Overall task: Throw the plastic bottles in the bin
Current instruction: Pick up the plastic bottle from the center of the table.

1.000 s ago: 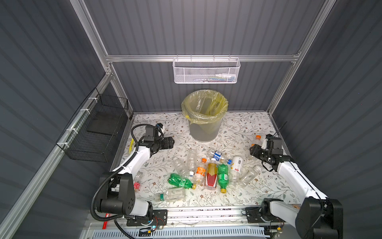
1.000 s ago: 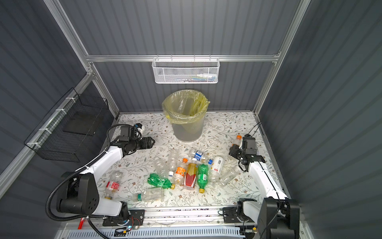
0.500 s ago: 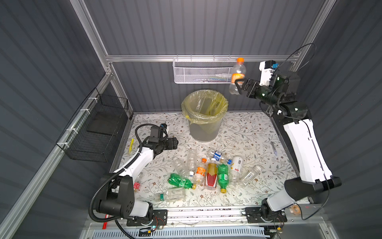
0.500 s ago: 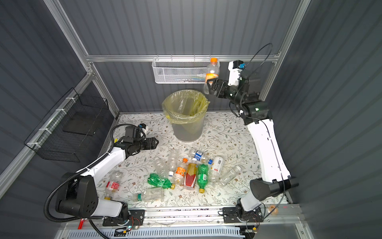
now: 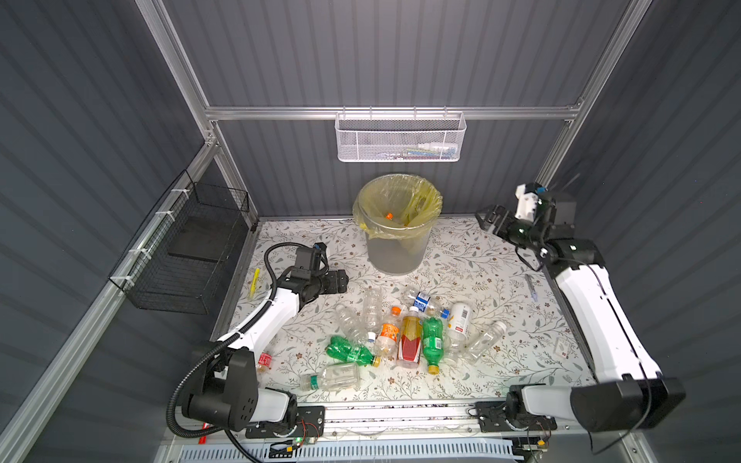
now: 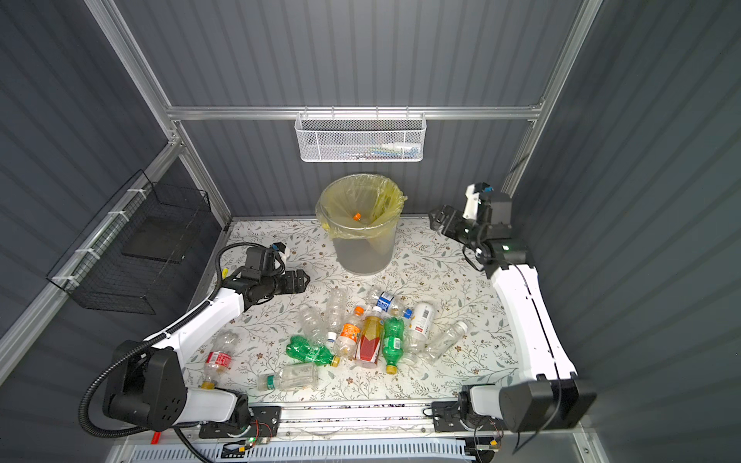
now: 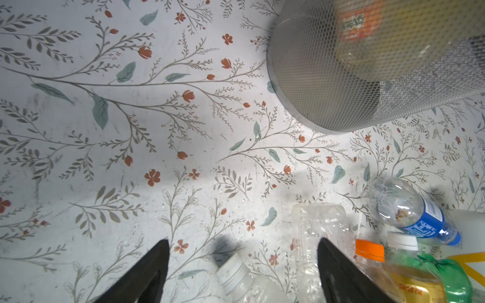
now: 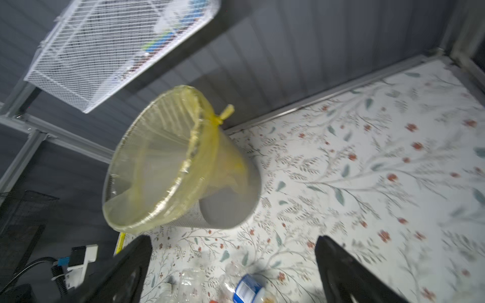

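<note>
Right tool [image 5: 487,218] empty, jaws wide apart, dropped back to three o'clock of the bin [image 5: 395,256]. Orange-capped bottle [image 5: 388,216] let go half a second ago, now inside the crinkly yellow liner [image 5: 429,200]: one done. Left tool [image 5: 341,280] at eight o'clock, jaws apart, gripping nothing. Remaining bottles [image 5: 409,332] heaped at six o'clock on the flowered bench [image 5: 481,260]: ribbed clear, glossy green, smooth white.

At least eleven bottles [image 6: 371,336] lie on the table: ten grouped near the left gripper [image 6: 306,280], one back by its arm's base. One more sits inside the single bin [image 5: 395,256]. One white basket [image 5: 399,138], one black basket [image 5: 188,248].
</note>
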Motion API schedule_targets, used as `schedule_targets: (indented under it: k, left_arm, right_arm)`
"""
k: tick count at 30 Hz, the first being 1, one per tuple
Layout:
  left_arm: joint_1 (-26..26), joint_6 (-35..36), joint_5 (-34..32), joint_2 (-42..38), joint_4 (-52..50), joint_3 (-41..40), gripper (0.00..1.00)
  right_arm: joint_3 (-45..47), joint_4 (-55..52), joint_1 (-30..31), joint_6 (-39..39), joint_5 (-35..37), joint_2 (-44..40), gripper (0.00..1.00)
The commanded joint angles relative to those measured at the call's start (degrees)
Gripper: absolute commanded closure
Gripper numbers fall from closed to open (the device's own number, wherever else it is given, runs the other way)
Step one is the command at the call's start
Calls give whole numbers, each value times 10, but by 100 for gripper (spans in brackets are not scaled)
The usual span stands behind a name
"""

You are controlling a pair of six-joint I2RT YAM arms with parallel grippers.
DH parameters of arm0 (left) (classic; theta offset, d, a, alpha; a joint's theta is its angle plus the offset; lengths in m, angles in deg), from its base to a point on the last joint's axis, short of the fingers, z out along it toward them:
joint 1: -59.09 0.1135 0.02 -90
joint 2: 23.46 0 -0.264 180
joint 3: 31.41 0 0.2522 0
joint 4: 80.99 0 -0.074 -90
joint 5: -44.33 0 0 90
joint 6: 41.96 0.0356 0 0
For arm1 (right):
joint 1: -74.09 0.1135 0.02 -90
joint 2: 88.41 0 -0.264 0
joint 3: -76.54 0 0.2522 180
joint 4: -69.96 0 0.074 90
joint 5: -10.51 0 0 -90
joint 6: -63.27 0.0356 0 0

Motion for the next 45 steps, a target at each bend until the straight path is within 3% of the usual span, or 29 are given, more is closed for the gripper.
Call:
schedule_targets:
  k: [1,5,8,17,22,33,45]
  left_arm:
    - [-20,-16,-9,-6,-46,7,10]
    - [-48,-39,-29,-38,-103,-5,8]
    - [-50,-96,-31,-69,-151,-10,8]
    - [-56,-309,20,-93,-192,-58,8]
    - [-79,-366,38,-55,-172,-60,8]
    - [-80,-383,61,79,-97,-36,12]
    - [-75,-372,60,128,-52,-15,43]
  right_arm:
    - [109,5,-27,24,31,-41,1]
    - [224,-7,-37,10,57,-90,1]
    - [257,-7,-38,6,59,-91,1]
    - [251,15,-38,28,57,-32,4]
    - [241,12,-38,38,58,-9,3]
    - [267,39,-38,69,58,-12,5]
    - [275,44,-38,77,55,-3,7]
